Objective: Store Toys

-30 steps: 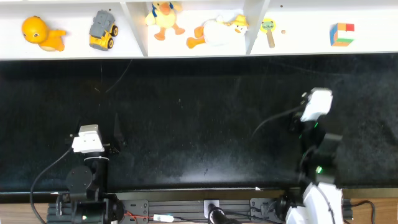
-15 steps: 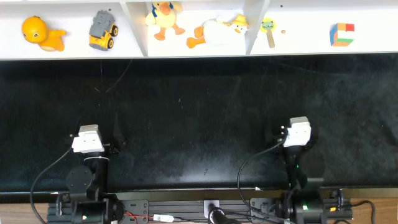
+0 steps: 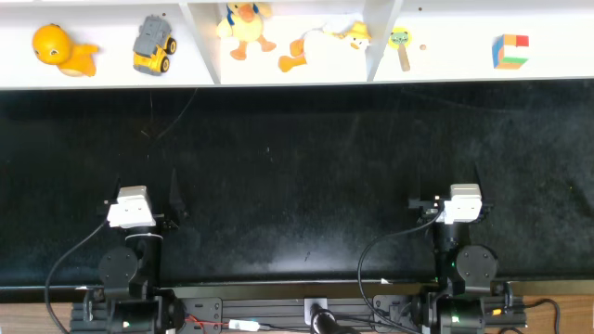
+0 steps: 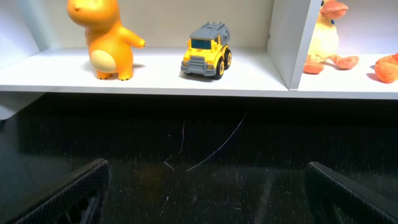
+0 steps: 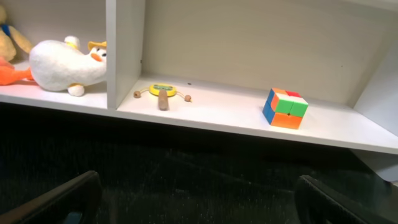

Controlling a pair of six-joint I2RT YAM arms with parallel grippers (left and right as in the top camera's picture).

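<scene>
Toys stand on a white shelf (image 3: pixel 297 76) along the far edge of the black table. From left to right they are an orange dinosaur figure (image 3: pixel 63 48), a yellow toy truck (image 3: pixel 153 44), a yellow plush duck (image 3: pixel 245 26), a white plush duck (image 3: pixel 320 46), a small rattle drum (image 3: pixel 401 42) and a colourful cube (image 3: pixel 510 51). My left gripper (image 4: pixel 206 165) is open and empty, low near its base, facing the dinosaur figure (image 4: pixel 106 38) and truck (image 4: pixel 206 50). My right gripper (image 5: pixel 198 177) is open and empty too, facing the rattle drum (image 5: pixel 163 94) and cube (image 5: pixel 285 108).
White dividers (image 3: pixel 205 42) split the shelf into compartments. The black table mat (image 3: pixel 297 167) lies between the arms and the shelf. Thin scratches or threads (image 4: pixel 211 146) mark the mat ahead of the left gripper.
The right arm has drawn back from a spot at the right and settled near its base. The left arm has stayed still.
</scene>
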